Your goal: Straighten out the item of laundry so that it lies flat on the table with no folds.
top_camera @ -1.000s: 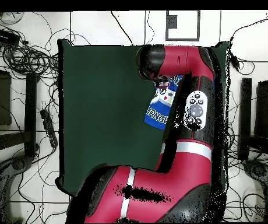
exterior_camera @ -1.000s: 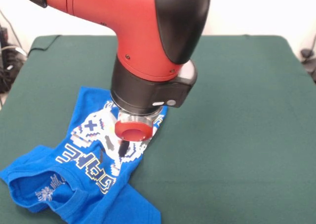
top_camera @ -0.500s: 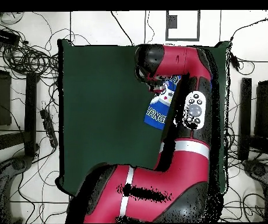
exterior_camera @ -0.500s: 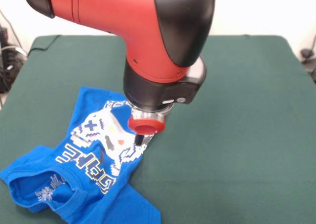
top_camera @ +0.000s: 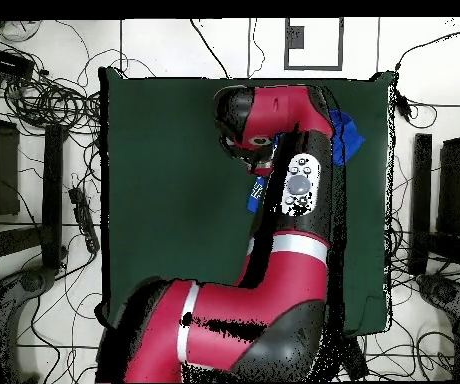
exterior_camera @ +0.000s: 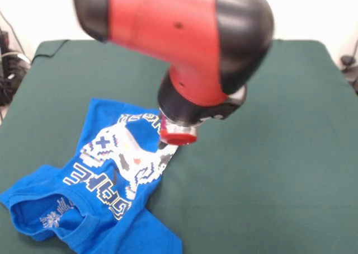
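The bright blue T-shirt (exterior_camera: 106, 170) lies rumpled at the near left of the dark green table (exterior_camera: 268, 153), with its white controller print and block lettering facing up. Its collar end is at the near left corner and its right side is folded. My gripper (exterior_camera: 164, 146) hangs under the red and black arm head, right at the shirt's right edge by the print. I cannot see whether it holds the cloth. In the overhead view the arm covers most of the shirt; only blue patches (top_camera: 347, 138) show beside it on the table (top_camera: 164, 180).
Cables (top_camera: 44, 95) and dark equipment lie on the floor around the table. My arm's body (top_camera: 274, 300) spans the lower left and middle of the table in the overhead view.
The arm head has swung to the right in the front view, and the gripper has moved right and slightly further back along the shirt's right edge. The shirt lies much as before.
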